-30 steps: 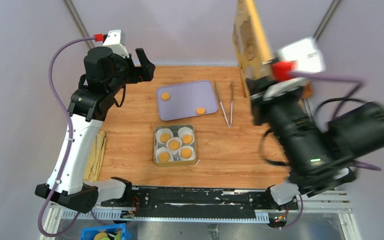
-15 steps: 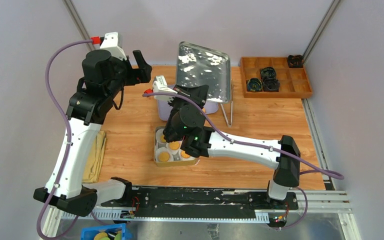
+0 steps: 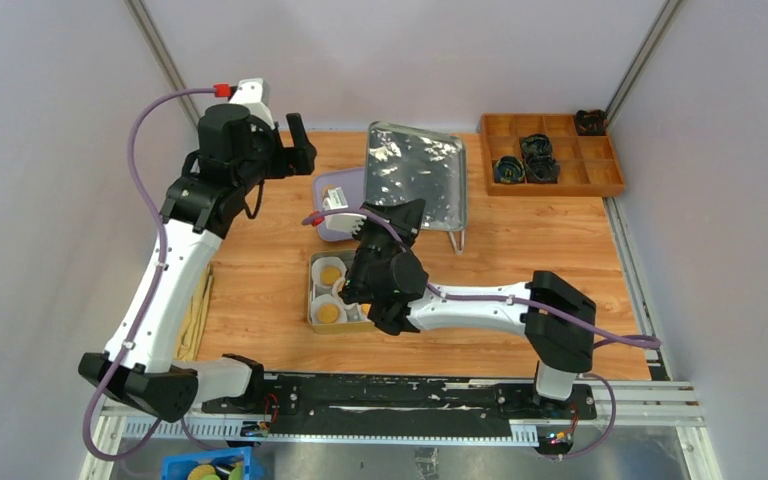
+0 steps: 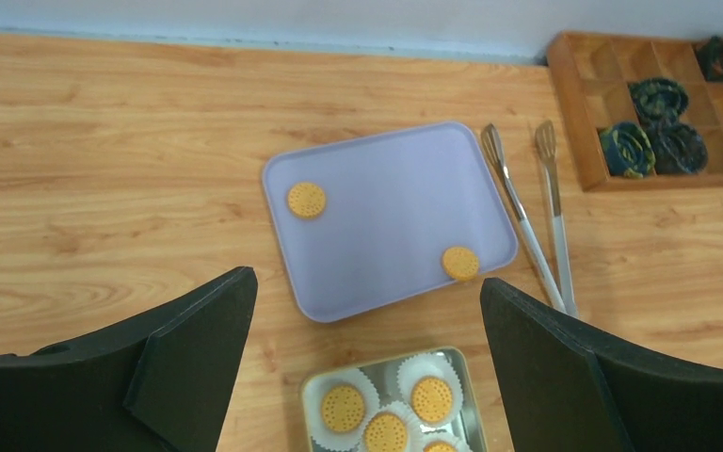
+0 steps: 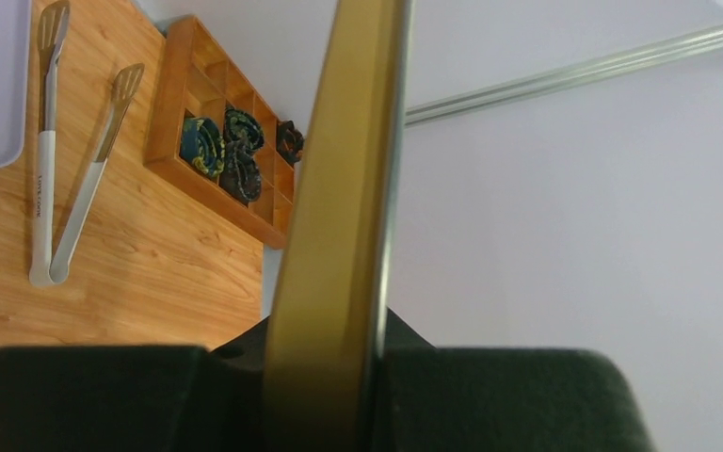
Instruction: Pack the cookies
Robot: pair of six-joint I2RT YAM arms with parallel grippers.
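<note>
Two cookies lie on the lilac tray. Several more cookies sit in white paper liners inside the square metal tin. My right gripper is shut on the tin's lid, held tilted above the tray's right part and just beyond the tin. In the right wrist view the lid's gold edge stands between the jaws of that gripper. My left gripper is open and empty, high over the table's back left; it also shows in the left wrist view.
Metal tongs lie right of the tray. A wooden compartment box with dark rolled items stands at the back right. A folded tan cloth lies at the left edge. The right arm covers part of the tin.
My right arm has swung from the right side to the middle, carrying the lid over the tray and tin. My left gripper has come down slightly.
</note>
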